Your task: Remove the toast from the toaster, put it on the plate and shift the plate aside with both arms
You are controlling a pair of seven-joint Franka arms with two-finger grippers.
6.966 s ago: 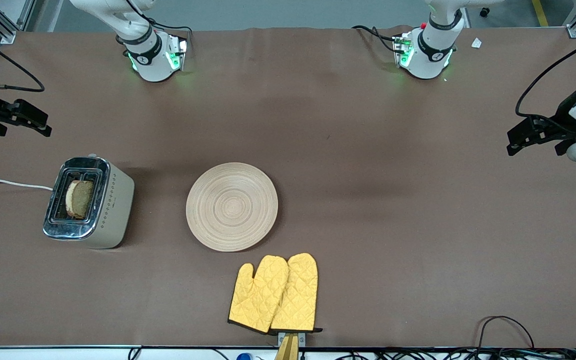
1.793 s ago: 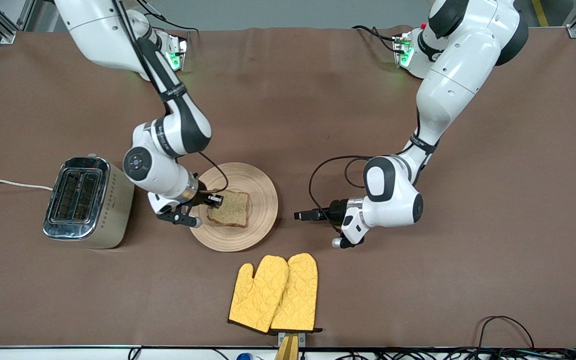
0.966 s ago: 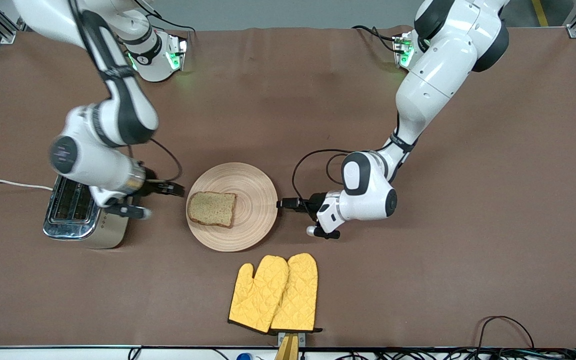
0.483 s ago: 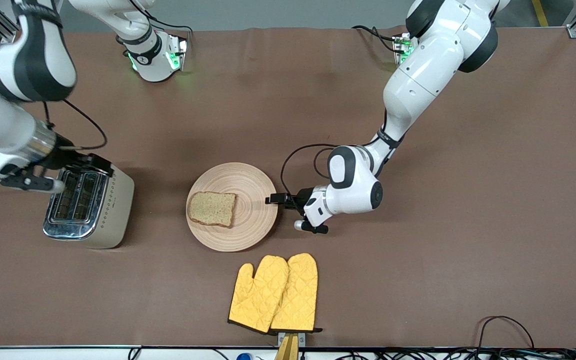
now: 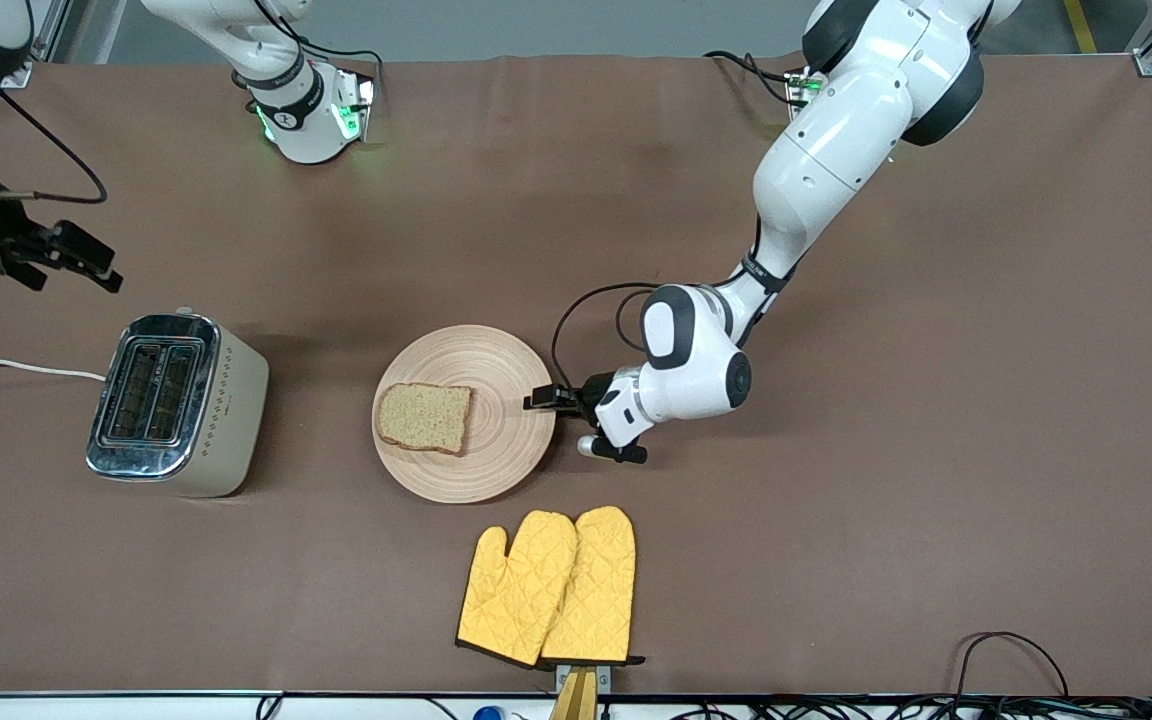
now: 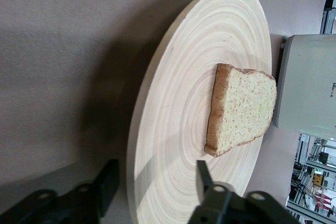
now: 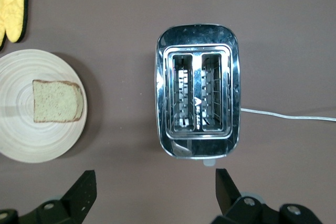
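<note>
The toast (image 5: 424, 417) lies flat on the round wooden plate (image 5: 498, 445), toward the toaster's side of it. My left gripper (image 5: 539, 400) is open at the plate's rim on the left arm's side. In the left wrist view, one finger (image 6: 107, 184) is below the rim and the other finger (image 6: 205, 174) is above the plate (image 6: 173, 129), with the toast (image 6: 241, 108) farther in. My right gripper (image 5: 101, 265) is open and empty, raised near the toaster at the right arm's end. The right wrist view shows the plate (image 7: 21, 145) and the toast (image 7: 56, 100).
A steel toaster (image 5: 176, 403) with empty slots stands toward the right arm's end; it also shows in the right wrist view (image 7: 197, 90) and the left wrist view (image 6: 310, 87). Its white cord (image 5: 16, 367) runs off the table. Two yellow oven mitts (image 5: 551, 588) lie nearer the front camera than the plate.
The right gripper let go of the toast on the plate, then rose and swung away past the toaster. The left gripper moved in to the plate's rim.
</note>
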